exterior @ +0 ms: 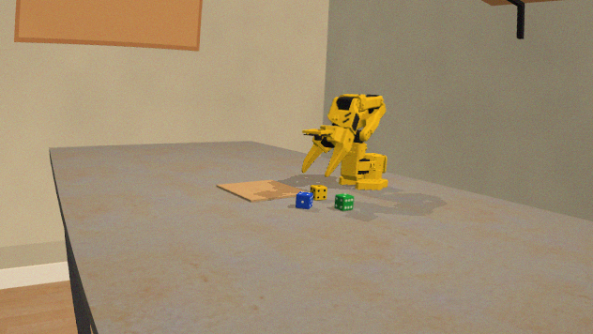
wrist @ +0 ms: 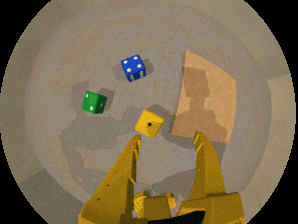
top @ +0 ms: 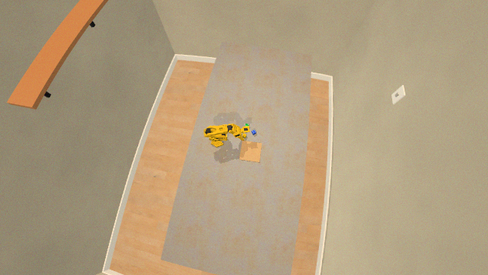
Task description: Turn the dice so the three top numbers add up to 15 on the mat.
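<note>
The blue die (top: 253,132) (exterior: 304,200) (wrist: 133,66) lies flat on the table, off the mat, with four on top. The green die (top: 247,124) (exterior: 343,202) (wrist: 93,102) lies flat on the table beside it, with two on top. The yellow die (exterior: 318,192) (wrist: 149,123) lies on the table between the others and the arm, near the mat's edge, with one on top. The tan square mat (top: 255,157) (exterior: 238,188) (wrist: 220,85) lies flat and bears no die. My gripper (exterior: 315,173) (wrist: 168,136) is partly open and empty, above the table on the arm's side of the yellow die.
The grey table (top: 235,201) (exterior: 281,263) extends around the arm, dice and mat. The yellow arm's base (exterior: 371,184) stands behind the gripper. Shadows of the arm fall across part of the mat and around the yellow die.
</note>
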### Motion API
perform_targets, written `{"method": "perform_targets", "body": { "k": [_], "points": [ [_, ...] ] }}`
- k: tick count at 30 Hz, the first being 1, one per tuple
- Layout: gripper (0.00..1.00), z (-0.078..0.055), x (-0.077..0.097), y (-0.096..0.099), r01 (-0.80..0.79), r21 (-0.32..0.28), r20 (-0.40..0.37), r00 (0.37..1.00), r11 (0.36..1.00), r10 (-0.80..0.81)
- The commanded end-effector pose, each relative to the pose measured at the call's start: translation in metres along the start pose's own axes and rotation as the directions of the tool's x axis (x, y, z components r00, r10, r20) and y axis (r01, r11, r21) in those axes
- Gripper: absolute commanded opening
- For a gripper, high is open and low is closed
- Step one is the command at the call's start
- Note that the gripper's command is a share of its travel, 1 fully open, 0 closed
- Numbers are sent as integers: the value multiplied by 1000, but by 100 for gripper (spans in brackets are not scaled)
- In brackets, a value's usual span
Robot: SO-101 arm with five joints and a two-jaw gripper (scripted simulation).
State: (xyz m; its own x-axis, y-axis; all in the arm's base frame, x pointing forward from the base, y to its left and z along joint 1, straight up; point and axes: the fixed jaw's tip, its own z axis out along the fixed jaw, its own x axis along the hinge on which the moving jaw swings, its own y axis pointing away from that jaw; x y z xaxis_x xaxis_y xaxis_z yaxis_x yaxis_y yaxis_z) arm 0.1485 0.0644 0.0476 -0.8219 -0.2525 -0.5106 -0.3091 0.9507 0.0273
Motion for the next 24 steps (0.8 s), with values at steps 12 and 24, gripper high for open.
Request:
{"method": "perform_targets", "body": {
  "k": [12, 24],
  "points": [
    [31, 27, -49, 12, 46, -24, 29, 999, 999, -45],
    [31, 30, -50, 13, 48, -25, 29, 998, 999, -47]
  ]
}}
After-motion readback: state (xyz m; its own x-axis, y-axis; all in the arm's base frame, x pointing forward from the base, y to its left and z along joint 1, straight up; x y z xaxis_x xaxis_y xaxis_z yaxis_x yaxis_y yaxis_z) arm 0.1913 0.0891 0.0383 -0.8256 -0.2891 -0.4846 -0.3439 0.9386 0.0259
